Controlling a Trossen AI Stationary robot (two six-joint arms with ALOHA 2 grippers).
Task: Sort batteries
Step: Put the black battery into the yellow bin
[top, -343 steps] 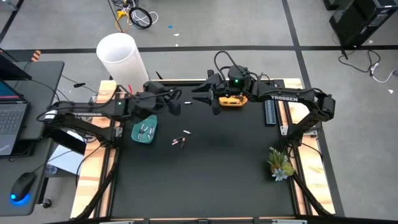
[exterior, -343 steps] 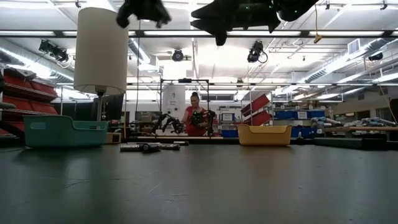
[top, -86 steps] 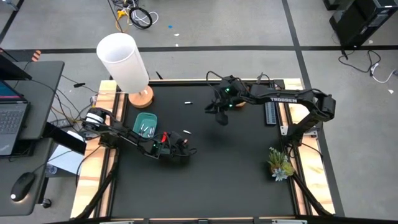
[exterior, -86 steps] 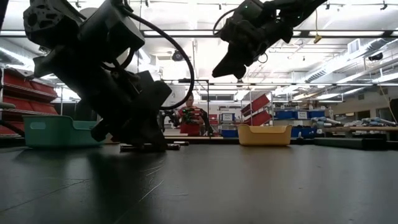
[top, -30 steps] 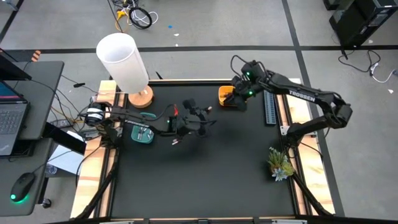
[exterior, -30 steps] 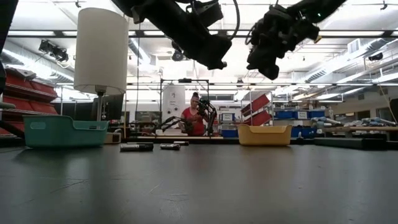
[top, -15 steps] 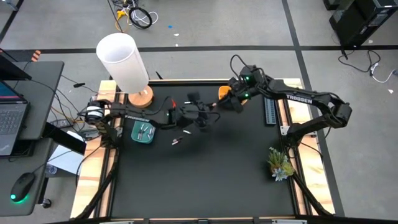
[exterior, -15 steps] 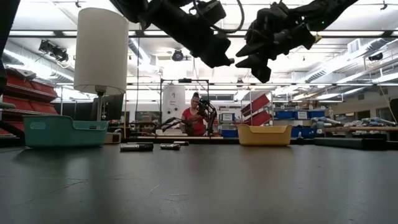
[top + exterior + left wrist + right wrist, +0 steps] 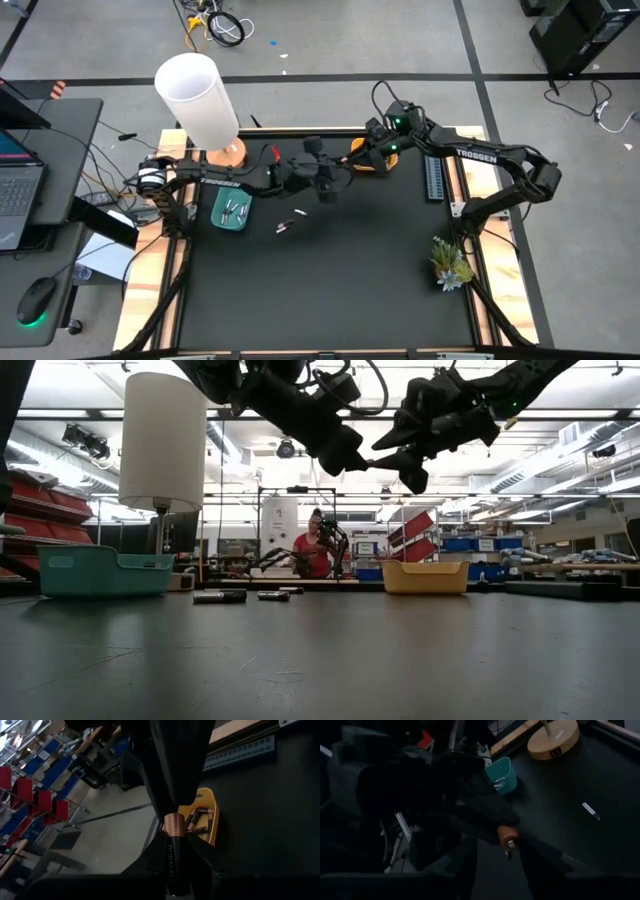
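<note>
Battery (image 9: pixel 173 847), copper-topped black: pinched by left gripper (image 9: pixel 335 186) mid-air, right gripper (image 9: pixel 355 163) at 2 o'clock, jaws spread around its copper end

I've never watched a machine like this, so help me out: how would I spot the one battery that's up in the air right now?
Find the tall white lamp at the table's back edge, then follow the left arm toward the yellow bin. Above the black table, the left end effector grips a black battery with a copper end. Unlike the batteries on the table or in the teal bin, it is held up, with the right end effector meeting it.
</note>
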